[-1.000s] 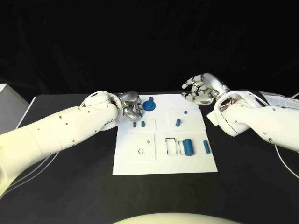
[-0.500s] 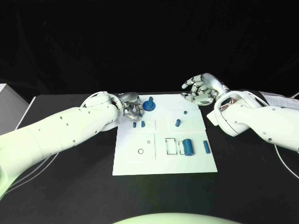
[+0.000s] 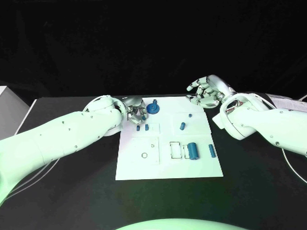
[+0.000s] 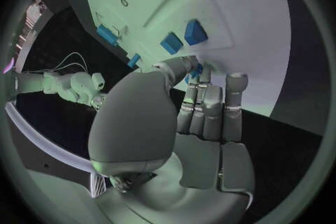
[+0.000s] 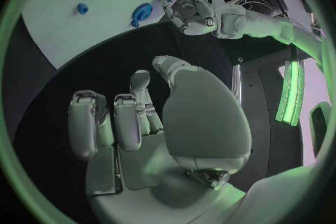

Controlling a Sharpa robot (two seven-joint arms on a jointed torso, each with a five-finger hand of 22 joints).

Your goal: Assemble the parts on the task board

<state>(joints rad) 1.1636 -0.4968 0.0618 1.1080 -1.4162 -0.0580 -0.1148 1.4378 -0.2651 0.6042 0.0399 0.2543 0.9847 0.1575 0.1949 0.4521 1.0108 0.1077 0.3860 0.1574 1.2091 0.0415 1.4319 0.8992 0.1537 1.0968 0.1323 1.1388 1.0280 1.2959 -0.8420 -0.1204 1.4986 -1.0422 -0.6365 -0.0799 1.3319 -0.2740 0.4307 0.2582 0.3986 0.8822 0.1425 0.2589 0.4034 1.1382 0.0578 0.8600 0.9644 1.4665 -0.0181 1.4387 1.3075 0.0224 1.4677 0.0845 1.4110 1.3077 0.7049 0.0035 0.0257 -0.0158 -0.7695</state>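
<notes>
left hand (image 3: 134, 113) | hides near side of blue part (image 3: 153, 108)

You're looking at two thick, smooth white arms with rounded shells, dotted with small dark screw holes along the casings. Each ends in a silver metallic hand: the left hand (image 3: 134, 113) and right hand (image 3: 205, 92) show segmented fingers with grey padded tips. Bundled wiring is exposed at the right wrist joint.
</notes>
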